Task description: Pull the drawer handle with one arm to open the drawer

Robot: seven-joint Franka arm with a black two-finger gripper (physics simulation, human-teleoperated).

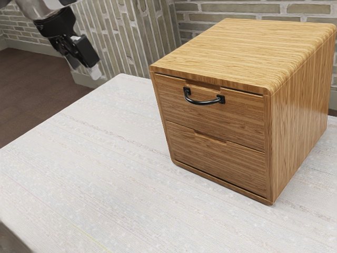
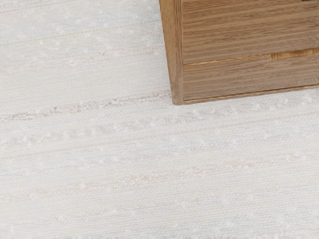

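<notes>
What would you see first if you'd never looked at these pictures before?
The big wooden cabinet standing on the white table, toward the exterior view's right, grabs the eye first. Next is the black handle on its top drawer, which is shut. The black pincer hangs high at the exterior view's upper left, far from the handle.

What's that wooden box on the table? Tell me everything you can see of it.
The cabinet is a cube-like box of striped, bamboo-looking wood with rounded edges. Its front holds two drawers, one above the other, both shut. The upper drawer carries a black curved handle near its top edge; the lower drawer has just a small notch. It stands upright on the pale table; nothing else touches it, and the gripper hangs well away.
</notes>
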